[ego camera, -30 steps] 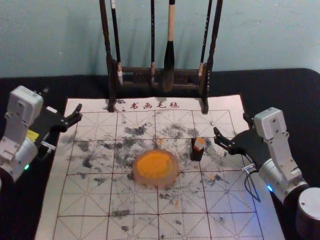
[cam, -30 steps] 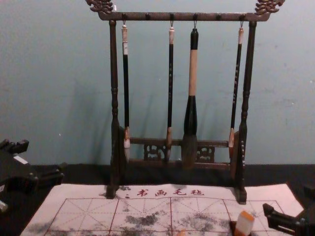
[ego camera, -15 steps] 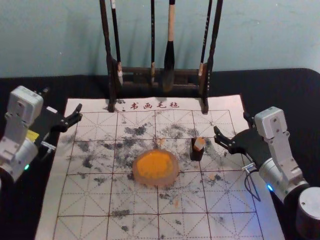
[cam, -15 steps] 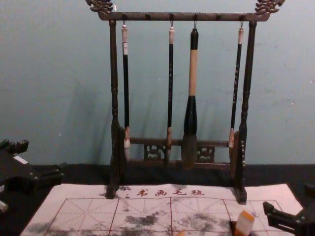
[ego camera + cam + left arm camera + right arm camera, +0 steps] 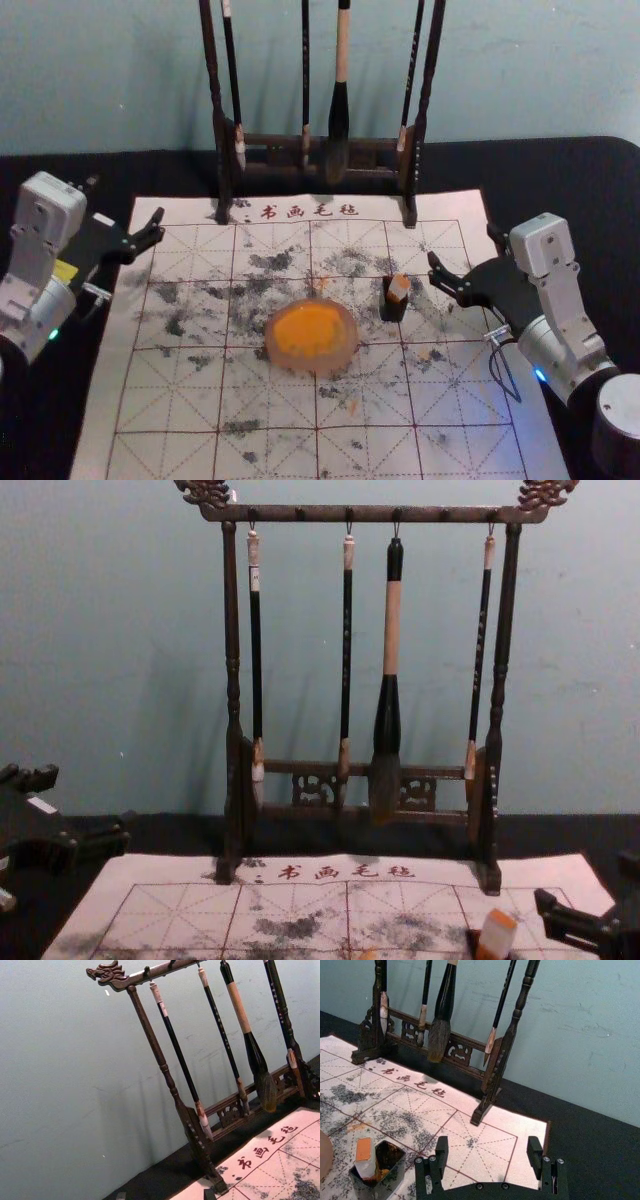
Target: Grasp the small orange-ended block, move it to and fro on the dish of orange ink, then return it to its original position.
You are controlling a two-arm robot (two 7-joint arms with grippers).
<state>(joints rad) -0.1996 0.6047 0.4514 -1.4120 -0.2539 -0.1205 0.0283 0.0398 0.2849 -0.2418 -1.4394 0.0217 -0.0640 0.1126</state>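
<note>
The orange-ended block (image 5: 398, 287) stands slightly tilted in a small black holder (image 5: 393, 310), right of the round dish of orange ink (image 5: 281, 358). To the right of the holder, my right gripper (image 5: 462, 247) is open and holds nothing. In the right wrist view, the right gripper (image 5: 487, 1145) has its fingers wide apart, with the block (image 5: 365, 1159) in its open-topped holder (image 5: 395, 1176) off to one side. My left gripper (image 5: 125, 199) stays parked, open, over the mat's far left edge; its fingertips also enter the left wrist view, with the gripper (image 5: 165, 1195) empty.
A dark wooden rack (image 5: 222, 160) with several hanging brushes stands at the mat's far edge, before the wall. The ink-stained gridded mat (image 5: 170, 400) lies on a black-covered table (image 5: 600, 200). An orange smear (image 5: 358, 1126) marks the mat near the holder.
</note>
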